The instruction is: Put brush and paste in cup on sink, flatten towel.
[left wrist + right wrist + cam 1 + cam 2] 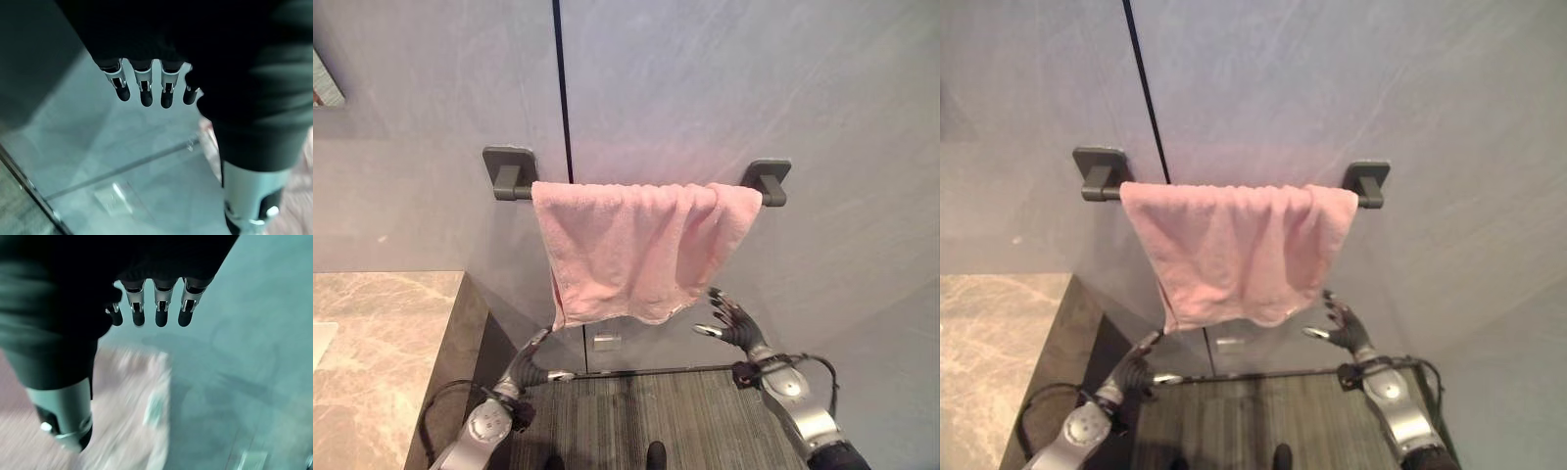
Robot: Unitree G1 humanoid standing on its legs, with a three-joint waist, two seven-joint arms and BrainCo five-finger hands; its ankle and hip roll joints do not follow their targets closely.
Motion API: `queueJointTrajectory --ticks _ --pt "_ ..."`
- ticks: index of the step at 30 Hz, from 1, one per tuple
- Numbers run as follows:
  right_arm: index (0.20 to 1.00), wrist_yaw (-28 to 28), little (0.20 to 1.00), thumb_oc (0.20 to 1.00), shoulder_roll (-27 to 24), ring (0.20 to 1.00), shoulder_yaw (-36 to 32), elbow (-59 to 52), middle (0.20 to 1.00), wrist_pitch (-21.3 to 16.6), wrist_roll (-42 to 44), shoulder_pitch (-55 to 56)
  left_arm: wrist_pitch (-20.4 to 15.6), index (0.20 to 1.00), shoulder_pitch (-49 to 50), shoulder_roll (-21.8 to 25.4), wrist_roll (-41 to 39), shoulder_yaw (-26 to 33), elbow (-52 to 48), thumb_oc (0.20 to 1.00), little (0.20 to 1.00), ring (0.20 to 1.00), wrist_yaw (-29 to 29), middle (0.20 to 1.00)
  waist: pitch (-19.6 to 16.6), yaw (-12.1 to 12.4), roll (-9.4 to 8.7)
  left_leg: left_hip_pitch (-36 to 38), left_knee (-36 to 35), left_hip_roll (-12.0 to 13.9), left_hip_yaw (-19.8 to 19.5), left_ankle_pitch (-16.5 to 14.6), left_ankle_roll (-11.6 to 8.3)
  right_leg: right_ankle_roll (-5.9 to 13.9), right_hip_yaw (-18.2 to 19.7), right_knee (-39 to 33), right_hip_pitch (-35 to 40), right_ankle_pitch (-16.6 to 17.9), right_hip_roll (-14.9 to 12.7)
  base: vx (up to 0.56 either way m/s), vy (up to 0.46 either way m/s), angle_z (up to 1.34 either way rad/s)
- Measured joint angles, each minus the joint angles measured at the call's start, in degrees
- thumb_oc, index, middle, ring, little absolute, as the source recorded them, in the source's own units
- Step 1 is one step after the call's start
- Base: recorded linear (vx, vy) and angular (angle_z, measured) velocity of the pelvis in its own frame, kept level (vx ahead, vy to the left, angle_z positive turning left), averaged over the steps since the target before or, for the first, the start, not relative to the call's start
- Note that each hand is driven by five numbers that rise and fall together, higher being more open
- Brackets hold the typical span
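Left robot hand (530, 360) raised below the towel's lower left corner, fingers straight and loosely spread, thumb held apart, gripping nothing; fingertips close to that corner but not seen touching it. In the left wrist view, fingers (142, 88) in an even row, extended toward the grey wall, with a sliver of pink cloth at the frame's edge beside the thumb. Right robot hand (734, 323) lifted just under the towel's lower right edge, fingers open and slightly fanned, thumb out to the side, also empty. In the right wrist view, fingers (159, 308) straight and side by side, pink cloth blurred beyond the thumb.

Pink towel (641, 250) draped over a dark wall rail (514, 191), bunched toward the right so that the cloth narrows as it hangs, left edge slanting inward, folds running down from the rail's right half. Rail carried by two dark brackets on the grey wall (754, 88), a black vertical seam just right of the left bracket. Marble counter (382, 352) at lower left, well apart from the towel. Striped grey floor mat (646, 411) beneath both arms.
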Motion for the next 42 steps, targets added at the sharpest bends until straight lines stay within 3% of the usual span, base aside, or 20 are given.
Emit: queueJointTrajectory --ticks 6,9,11,16,22,27,29,31,37,42 --pt "1.0 -1.4 1.0 1.0 1.0 1.0 -5.3 -3.2 1.0 -0.3 0.0 1.4 -0.2 1.0 2.1 0.1 1.9 5.6 -4.5 1.0 1.0 1.0 1.5 1.0 -1.4 0.0 1.14 0.8 0.0 -0.7 -0.7 -0.2 0.35 0.36 -0.3 0.0 1.0 -0.3 -0.7 -0.02 0.029 0.05" --pt "1.0 -2.8 1.0 1.0 1.1 1.0 -10.0 -9.6 1.0 -1.1 -1.9 4.4 -0.4 1.0 4.8 0.8 4.1 10.8 -10.7 1.0 1.0 1.0 3.1 1.0 -1.4 0.0 1.44 0.7 0.0 -0.7 -0.9 -0.2 0.36 0.37 -0.4 0.0 1.1 -0.3 -0.8 -0.02 0.02 0.03" --pt "1.0 -4.1 1.0 1.0 0.5 1.0 -13.9 -16.0 1.0 -3.0 -5.2 6.2 -2.5 1.0 7.6 1.7 6.5 14.8 -16.2 1.0 1.0 1.0 4.5 1.0 -1.4 -0.2 1.7 0.8 0.0 -0.7 -0.9 -0.2 0.35 0.41 -0.5 0.0 1.1 -0.3 -0.8 0.0 0.0 0.0" --pt "1.0 -6.2 1.0 1.0 -0.9 1.0 -18.1 -23.6 1.0 -5.4 -10.5 7.3 -3.8 1.0 9.1 2.9 12.1 22.4 -19.1 1.0 1.0 1.0 7.7 1.0 -1.6 -0.2 1.91 0.8 0.0 -0.7 -0.9 -0.2 0.35 0.44 -0.5 0.0 1.1 -0.4 -0.7 0.0 0.0 0.0" --pt "1.0 -7.4 1.0 1.0 -2.8 1.0 -22.0 -35.2 1.0 -7.7 -14.2 7.3 -5.1 1.0 13.4 4.1 18.2 35.4 -27.8 1.0 1.0 1.0 12.9 1.0 -1.7 0.3 1.93 0.7 0.0 -0.8 -1.0 -0.2 0.35 0.61 -0.5 0.0 1.1 -0.5 -0.9 0.0 0.0 0.0" --pt "1.0 -7.4 1.0 1.0 -6.4 1.0 -21.5 -38.5 1.0 -9.3 -19.0 6.7 -6.4 1.0 12.9 7.1 22.4 36.1 -31.0 1.0 1.0 1.0 14.3 1.0 -1.8 1.0 1.68 0.6 0.0 -0.9 -1.0 -0.3 0.34 0.66 -0.4 0.3 1.0 -0.5 -0.9 0.0 0.0 0.0" --pt "1.0 -7.4 1.0 1.0 -10.0 1.0 -19.6 -39.6 1.0 -9.4 -20.5 4.9 -6.6 1.0 12.6 12.1 24.5 36.4 -36.1 1.0 1.0 1.0 14.3 1.0 -1.9 1.1 1.37 0.6 0.0 -0.8 -1.0 -0.3 0.34 0.67 -0.4 0.4 1.0 -0.5 -0.8 0.0 0.0 0.0" --pt "1.0 -7.4 1.0 1.0 -12.4 1.0 -17.7 -40.9 1.0 -10.5 -22.7 1.8 -9.5 1.0 9.6 16.1 26.1 37.8 -41.0 1.0 1.0 1.0 14.6 1.0 -2.0 1.0 1.41 0.8 0.0 -0.9 -0.9 -0.3 0.33 0.7 -0.3 0.4 1.1 -0.5 -0.9 0.0 0.0 0.0" --pt "1.0 -7.0 1.0 1.0 -18.8 1.0 -11.9 -40.8 1.0 -11.0 -24.8 -3.0 -11.9 1.0 4.7 26.9 26.1 35.6 -47.2 1.0 1.0 1.0 12.6 1.0 -2.0 0.8 1.29 0.7 0.2 -0.9 -0.8 -0.2 0.11 0.79 -0.2 0.4 1.0 -0.6 -0.9 0.0 0.0 0.0" --pt "1.0 -6.0 1.0 1.0 -20.5 1.0 -10.1 -39.9 1.0 -10.4 -25.2 -3.3 -13.0 1.0 1.2 29.0 25.9 32.9 -48.6 1.0 1.0 1.0 10.1 1.0 -1.9 0.1 1.45 0.8 0.3 -1.1 -0.5 -0.3 0.1 0.87 -0.2 0.4 0.9 -0.6 -1.0 0.0 0.001 -0.01"
